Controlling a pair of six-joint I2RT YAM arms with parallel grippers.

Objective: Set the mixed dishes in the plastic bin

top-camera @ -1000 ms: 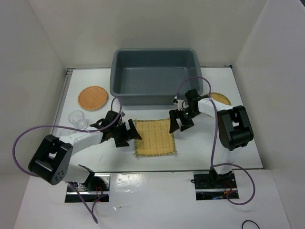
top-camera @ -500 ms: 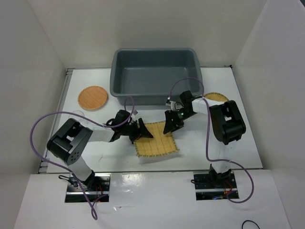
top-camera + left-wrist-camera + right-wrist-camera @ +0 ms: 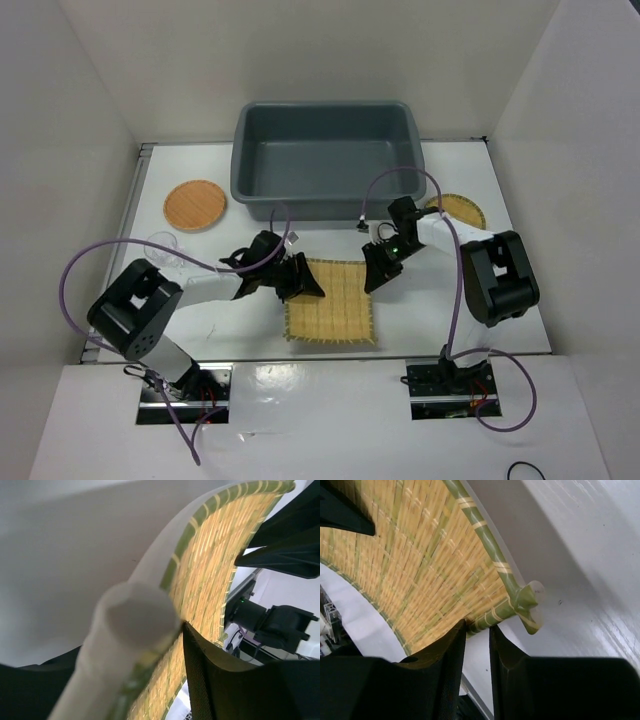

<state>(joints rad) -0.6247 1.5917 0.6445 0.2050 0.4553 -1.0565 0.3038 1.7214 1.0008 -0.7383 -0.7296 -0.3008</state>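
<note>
**Bamboo mat taken at both side edges**

The square yellow woven mat (image 3: 330, 305) was held slightly above the table (image 3: 440, 310), just in front of the grey-blue plastic bin (image 3: 300, 208), with its sides curled upward. Its right edge, near a corner, was pinched between the closed fingers of the right gripper (image 3: 477, 627). Its left edge was clamped between the fingers of the left gripper (image 3: 305, 285).

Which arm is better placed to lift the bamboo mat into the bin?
Right: the right claw pinches the mat corner, nearer the bin; the left claw grips the left edge.
</note>
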